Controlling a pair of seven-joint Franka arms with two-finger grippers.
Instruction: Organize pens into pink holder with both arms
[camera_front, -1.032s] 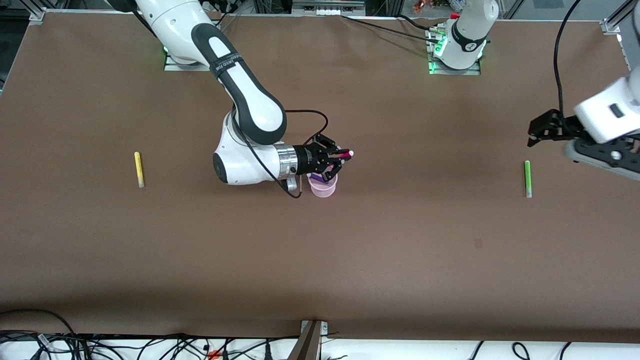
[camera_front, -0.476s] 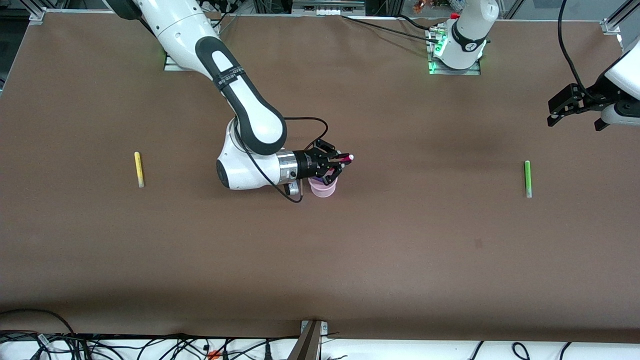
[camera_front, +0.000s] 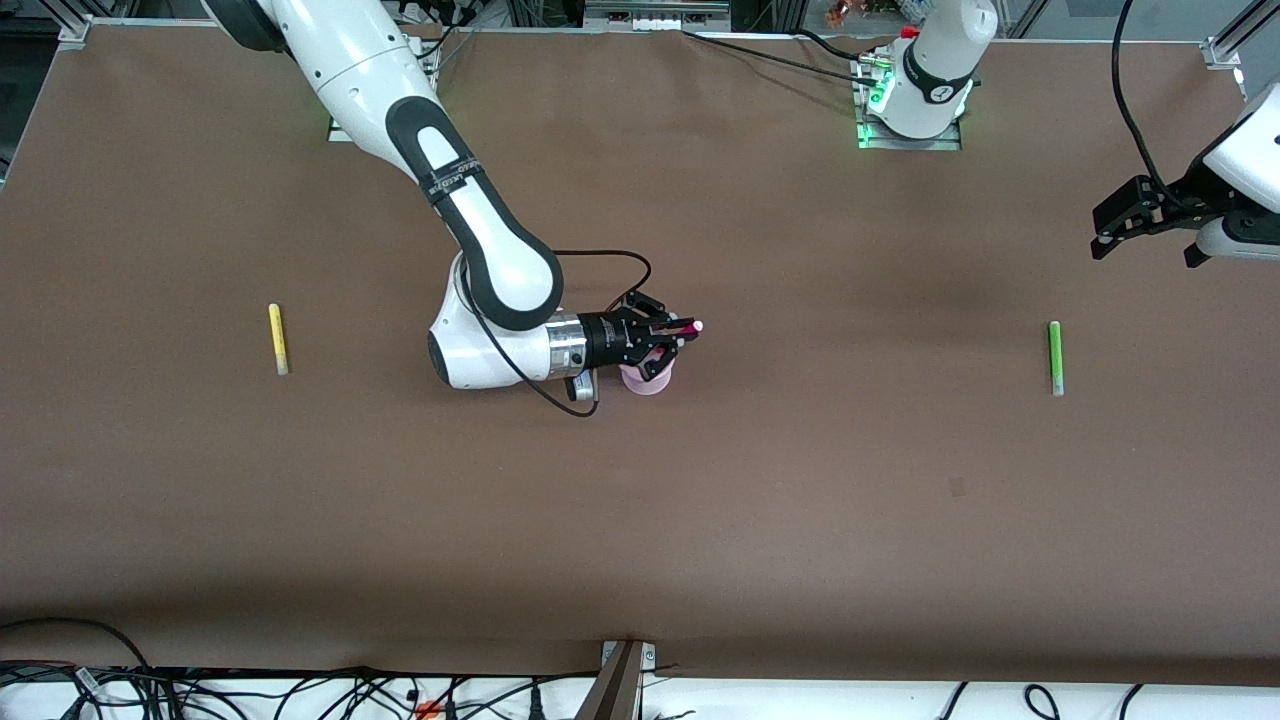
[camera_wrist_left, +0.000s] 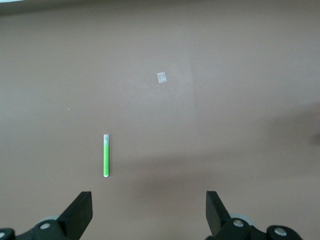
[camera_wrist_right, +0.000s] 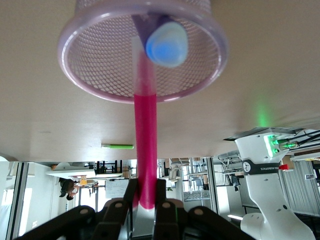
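1. Since the frame before, the right arm has sunk lower, so the right claw (camera_front: 672, 334) now sits tighter over the pink holder (camera_front: 647, 380), covering more of its rim. The left claw (camera_front: 1128, 217) has shifted only slightly over the left arm's end of the counter (camera_front: 800, 500).

2. Front view: the right claw is clenched on the magenta pen (camera_front: 685, 327), a thin stick with a pale tip, held nearly upright, its lower end at the holder's mouth. The holder is a small round pale pink cup near the middle of the matte brown counter. The yellow pen (camera_front: 277, 339) lies flat toward the right arm's end, the green pen (camera_front: 1054, 357) flat toward the left arm's end; both are well apart from the holder. The left claw hangs released above the counter, its arm waiting.

3. Left wrist view: the left claw (camera_wrist_left: 150, 212) has its two black fingers spread wide, nothing between them. The green pen (camera_wrist_left: 106, 155) lies beneath with its pale end showing. A small pale square scrap (camera_wrist_left: 161, 77) lies on the counter, which the front view does not reveal.

4. Right wrist view: only here does the holder (camera_wrist_right: 100, 70) show a fine mesh wall under a smooth rim. The purple pen (camera_wrist_right: 150, 24) stands inside it, with a rounded pale cap. The magenta pen (camera_wrist_right: 146, 145) runs from the claw (camera_wrist_right: 145, 200) to the holder's mouth.
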